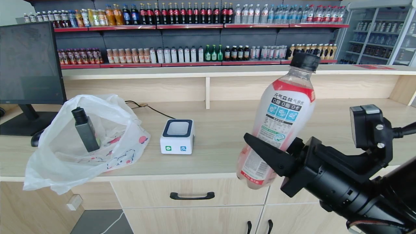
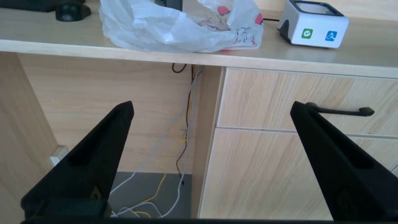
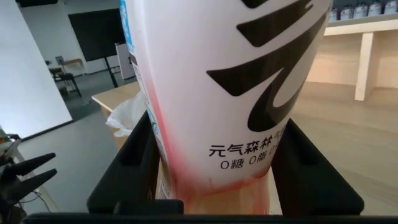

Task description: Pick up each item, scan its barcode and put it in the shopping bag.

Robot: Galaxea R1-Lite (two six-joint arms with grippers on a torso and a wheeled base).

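Because my right gripper [image 1: 266, 146] is pinched on the lower body of the clear plastic bottle of pink drink with a white-and-red label and a black cap [image 1: 282, 107], that bottle is in my hand and lifted off the pale wooden counter [image 1: 227, 143]. Its long axis leans: base low by my fingers, cap up and tipped away to the right. The barcode [image 1: 259, 167] sits low on the label, just beside my front finger, and faces left and back toward me, not downward. Ahead of this hand and to its left stands the white cube-shaped scanner with a dark-framed glass top [image 1: 177, 136], its window facing up. So I judge the coming move is a carry leftward and forward, plus a roll of the wrist to bring the barcode over that glass. Farther left, past the scanner, lies the translucent white plastic shopping bag with cartoon prints [image 1: 65, 156], its mouth open, with a dark grey bottle with a black cap [image 1: 85, 130] standing inside. My left gripper [image 2: 211, 109] is spread wide and holds nothing, low under the counter's edge before the drawer fronts [image 2: 292, 99]. The right hand is plainly the one to do the scan.
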